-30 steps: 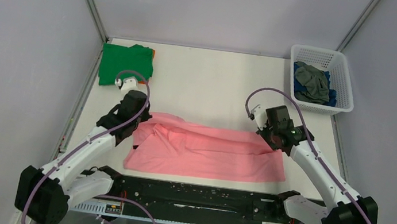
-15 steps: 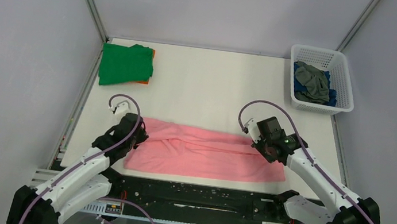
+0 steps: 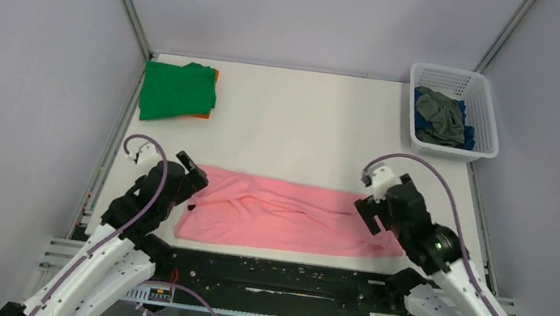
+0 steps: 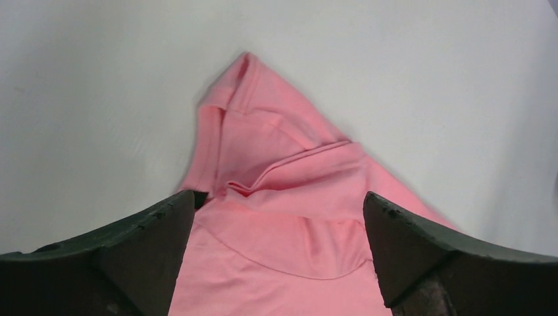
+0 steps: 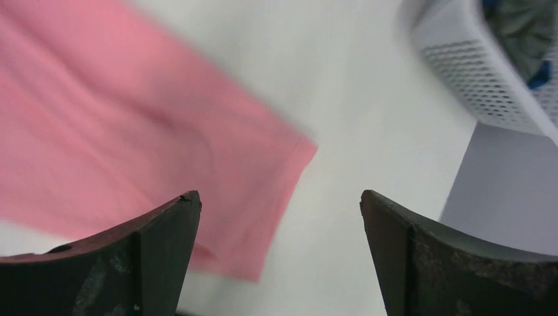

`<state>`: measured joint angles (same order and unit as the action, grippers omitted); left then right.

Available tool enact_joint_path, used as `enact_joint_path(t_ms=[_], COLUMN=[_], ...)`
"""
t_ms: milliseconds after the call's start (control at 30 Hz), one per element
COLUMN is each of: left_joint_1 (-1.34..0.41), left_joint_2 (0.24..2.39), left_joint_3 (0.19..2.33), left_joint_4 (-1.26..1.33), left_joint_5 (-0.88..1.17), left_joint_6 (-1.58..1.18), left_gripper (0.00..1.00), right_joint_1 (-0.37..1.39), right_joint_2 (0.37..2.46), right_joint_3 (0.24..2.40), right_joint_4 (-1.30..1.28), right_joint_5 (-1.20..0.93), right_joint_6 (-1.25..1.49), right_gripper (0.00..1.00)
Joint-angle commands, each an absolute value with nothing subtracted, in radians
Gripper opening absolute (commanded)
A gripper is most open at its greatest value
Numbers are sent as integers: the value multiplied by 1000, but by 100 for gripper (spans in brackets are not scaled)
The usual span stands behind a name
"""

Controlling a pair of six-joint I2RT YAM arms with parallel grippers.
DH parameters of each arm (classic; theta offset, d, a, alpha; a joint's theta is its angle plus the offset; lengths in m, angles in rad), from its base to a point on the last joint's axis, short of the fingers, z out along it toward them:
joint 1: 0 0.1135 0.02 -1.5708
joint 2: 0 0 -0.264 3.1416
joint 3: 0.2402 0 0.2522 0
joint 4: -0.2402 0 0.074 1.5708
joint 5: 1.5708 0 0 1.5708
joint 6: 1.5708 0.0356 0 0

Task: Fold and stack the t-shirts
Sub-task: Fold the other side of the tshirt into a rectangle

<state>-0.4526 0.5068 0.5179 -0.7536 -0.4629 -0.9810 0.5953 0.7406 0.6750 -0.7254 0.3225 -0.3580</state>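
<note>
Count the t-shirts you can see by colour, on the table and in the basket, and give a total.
Pink t-shirt: 1
Green t-shirt: 1
Orange t-shirt, only an edge showing under the green: 1
Grey t-shirt, in the basket: 1
Blue t-shirt, in the basket: 1
Total: 5

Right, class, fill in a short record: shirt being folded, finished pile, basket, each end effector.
shirt being folded: pink t-shirt, a long band flat on the table
pile: green t-shirt on an orange t-shirt, far left
container: white basket, far right, holding grey t-shirt and blue t-shirt
left end effector: open, empty, at pink shirt's left end
right end effector: open, empty, at its right end
</note>
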Motion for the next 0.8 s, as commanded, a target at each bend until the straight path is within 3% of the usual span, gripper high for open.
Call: enact_joint_path(t_ms=[0, 67, 133, 333, 567, 767], left_joint_1=[-457, -456, -456, -443, -364, -364], left_joint_2=[634, 746, 865, 1091, 1239, 1320], left_joint_3=[618, 645, 695, 791, 775, 740], left_joint_4=[-672, -605, -581, -584, -519, -375], left_joint_5=[-349, -284, -261, -334, -232, 18], left_joint_6=[-885, -834, -798, -765, -737, -686], left_gripper=[99, 99, 99, 99, 99, 99], right_joint_1=[604, 603, 603, 603, 603, 602], right_joint_2=[474, 366, 334, 547, 781, 830], right_joint_3=[590, 515, 509, 557, 541, 518], right_joint_4=[-363, -229, -216, -266, -193, -162], right_joint_5=[459, 518, 376, 101, 131, 214], right_joint_6=[-72, 140, 142, 300, 412, 446], right_gripper=[99, 99, 99, 99, 100, 99])
